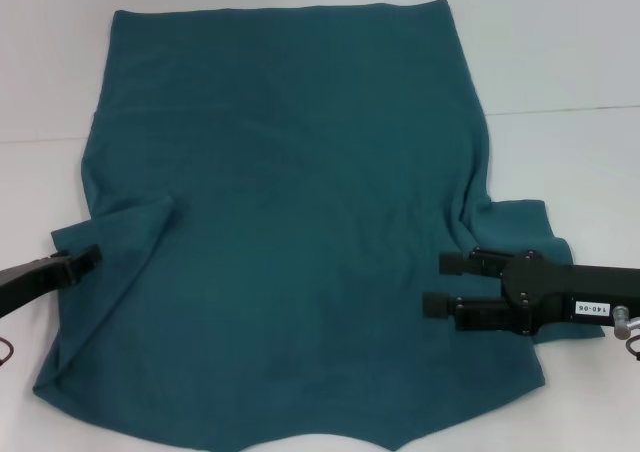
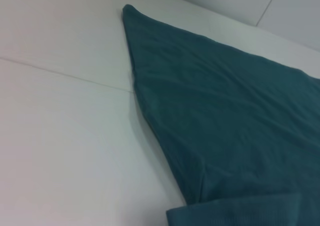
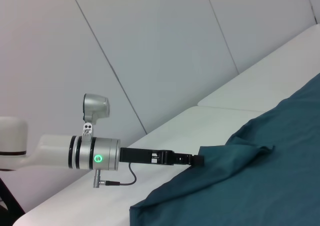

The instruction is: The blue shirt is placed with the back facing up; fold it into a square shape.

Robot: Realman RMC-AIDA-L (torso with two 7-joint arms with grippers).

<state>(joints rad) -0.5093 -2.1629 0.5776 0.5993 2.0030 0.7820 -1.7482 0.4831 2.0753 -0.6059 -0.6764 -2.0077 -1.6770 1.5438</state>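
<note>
The blue shirt (image 1: 290, 202) lies spread on the white table, plain side up, with its collar end towards me. My left gripper (image 1: 88, 259) is at the shirt's left edge, its thin tip closing on the rim of the left sleeve (image 1: 125, 227), which lies turned in over the body. The right wrist view shows that gripper (image 3: 197, 160) meeting the cloth (image 3: 270, 186) at a slightly raised fold. My right gripper (image 1: 445, 283) is open above the shirt's right side, fingers pointing inward, just below the right sleeve (image 1: 520, 222). The left wrist view shows only the shirt (image 2: 225, 111), the table and the grey panelled wall.
The white table (image 1: 560, 52) has a seam line (image 1: 560, 110) running across it behind the sleeves. Bare tabletop lies left, right and beyond the shirt. A grey panelled wall (image 3: 150, 46) stands behind the table's left side.
</note>
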